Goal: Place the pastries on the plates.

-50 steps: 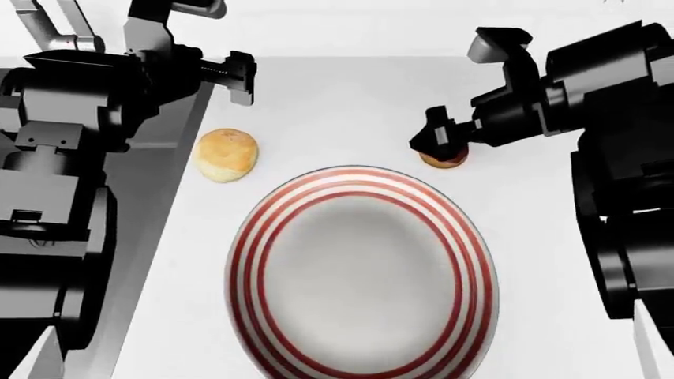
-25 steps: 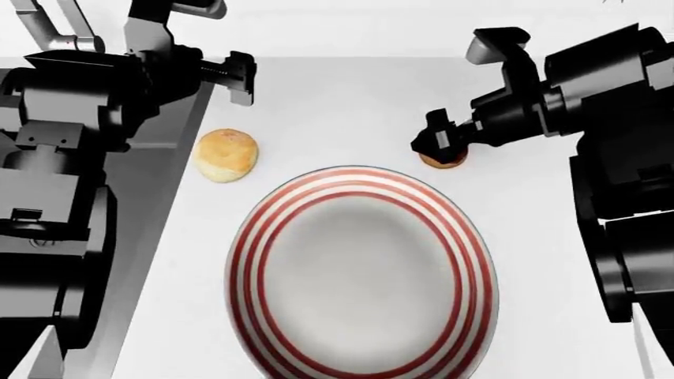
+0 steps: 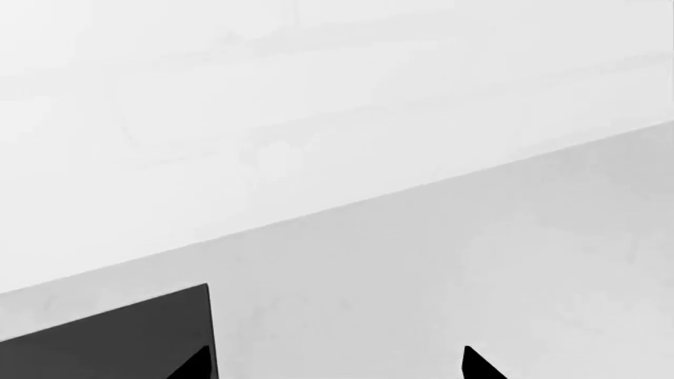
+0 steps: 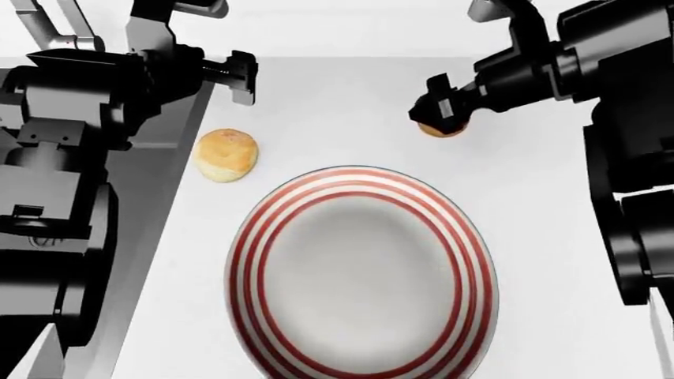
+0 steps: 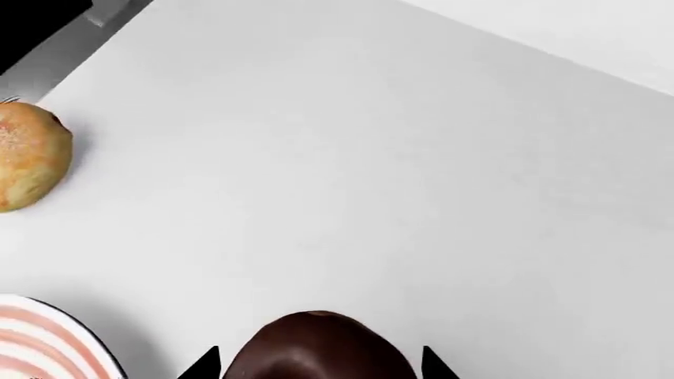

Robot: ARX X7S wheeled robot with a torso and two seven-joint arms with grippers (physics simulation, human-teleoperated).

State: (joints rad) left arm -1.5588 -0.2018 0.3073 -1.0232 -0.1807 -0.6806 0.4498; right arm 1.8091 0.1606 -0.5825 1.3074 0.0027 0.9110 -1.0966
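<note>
A plain white counter (image 4: pixel 348 110) carries the red-striped round plate (image 4: pixel 364 272). At its 1 o'clock, the right tool (image 4: pixel 440 118) grips the dark-topped round pastry (image 5: pixel 319 347); the left tool's (image 4: pixel 237 77) state is unclear.

My right gripper (image 4: pixel 440 118) has lifted toward the upper right of the head view, carrying the dark-topped pastry (image 4: pixel 439 129) up from beside the striped plate (image 4: pixel 364 272).

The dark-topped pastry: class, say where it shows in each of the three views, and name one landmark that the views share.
Head view: dark-topped pastry at upper right, under the right gripper, beyond the striped plate.
Right wrist view: dark-topped pastry at bottom centre, between the fingertips.
Left wrist view: not in it; mostly white table and wall.
Shared landmark: the yellow bun, in the head and right wrist views.
</note>
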